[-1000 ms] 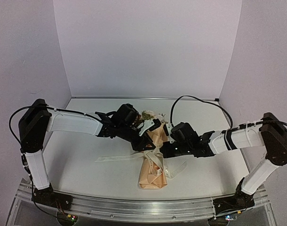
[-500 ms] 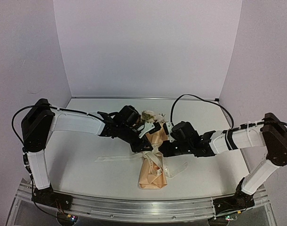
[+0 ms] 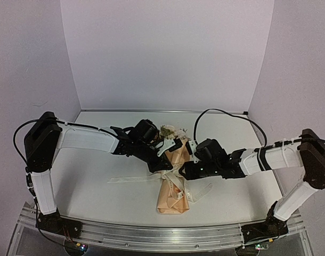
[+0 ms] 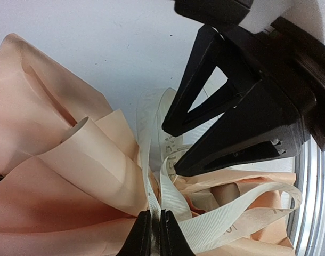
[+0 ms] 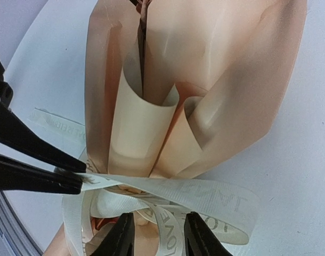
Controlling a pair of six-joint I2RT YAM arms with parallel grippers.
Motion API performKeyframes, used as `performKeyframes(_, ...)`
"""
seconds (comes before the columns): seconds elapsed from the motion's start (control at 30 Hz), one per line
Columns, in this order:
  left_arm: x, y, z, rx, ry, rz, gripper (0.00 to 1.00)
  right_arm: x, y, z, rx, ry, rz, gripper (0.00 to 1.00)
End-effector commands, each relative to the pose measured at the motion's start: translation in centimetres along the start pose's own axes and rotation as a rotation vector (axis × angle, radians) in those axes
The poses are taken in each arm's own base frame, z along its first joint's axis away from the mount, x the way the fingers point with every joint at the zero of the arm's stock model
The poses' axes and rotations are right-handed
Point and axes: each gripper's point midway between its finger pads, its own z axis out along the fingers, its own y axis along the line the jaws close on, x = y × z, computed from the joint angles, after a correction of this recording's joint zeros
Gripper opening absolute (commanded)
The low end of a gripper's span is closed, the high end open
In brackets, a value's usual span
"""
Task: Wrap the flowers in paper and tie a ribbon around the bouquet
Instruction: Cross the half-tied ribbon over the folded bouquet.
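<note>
Your left gripper (image 4: 152, 235) just clamped the ribbon (image 4: 229, 220) at its tips; right gripper (image 5: 158, 234) just let go, jaws apart over the bouquet (image 5: 205, 80). Handover looks done, tighten next.

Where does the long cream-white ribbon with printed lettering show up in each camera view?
Top external: the cream-white ribbon sits at lower centre, its tails running left and right from the cone's waist.
Left wrist: it loops through the lower centre and right.
Right wrist: it forms a band across the bottom.
Shared landmark: the tan kraft paper cone.
</note>
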Motion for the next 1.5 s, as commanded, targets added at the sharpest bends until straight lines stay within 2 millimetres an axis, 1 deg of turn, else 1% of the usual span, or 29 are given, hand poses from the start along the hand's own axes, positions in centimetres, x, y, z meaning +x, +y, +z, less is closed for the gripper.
performKeyframes(0.0,-1.7,0.1,-0.3,-0.008,-0.041,0.025,0.07,0.0,-0.1,-1.1,0.008,0.0,-0.038,0.35)
performKeyframes(0.23,-1.8,0.0,-0.4,-0.001,-0.051,0.026,0.05,1.0,0.4,-0.5,0.005,0.032,-0.048,0.33)
performKeyframes(0.37,-2.1,-0.2,-0.7,0.003,-0.064,0.03,0.04,1.2,0.0,-0.2,0.024,0.034,-0.048,0.21)
performKeyframes(0.43,-2.1,-0.4,-0.8,0.01,-0.069,0.029,0.02,1.2,-0.1,-0.1,0.031,0.032,-0.046,0.11)
performKeyframes(0.5,-2.2,-0.6,-0.9,0.018,-0.077,0.031,0.0,1.0,-0.2,-0.2,0.037,0.024,-0.047,0.05)
performKeyframes(0.57,-2.4,-0.8,-1.1,0.024,-0.088,0.032,0.0,0.6,-0.1,-0.3,0.037,0.012,-0.049,0.01)
performKeyframes(0.77,-3.4,-1.5,-2.1,0.045,-0.148,0.033,0.0,-1.0,1.0,-0.5,0.006,-0.038,-0.057,0.0)
performKeyframes(1.07,-4.2,-2.3,-4.0,0.078,-0.221,0.029,0.0,-3.0,2.3,0.5,-0.05,-0.125,-0.035,0.0)
performKeyframes(1.27,-3.4,-2.8,-3.9,0.117,-0.209,0.02,0.0,-3.7,2.6,1.6,-0.077,-0.183,-0.015,0.0)
performKeyframes(1.47,-2.3,-2.5,-3.5,0.116,-0.181,-0.009,0.0,-4.6,3.2,1.3,-0.114,-0.244,-0.005,0.0)
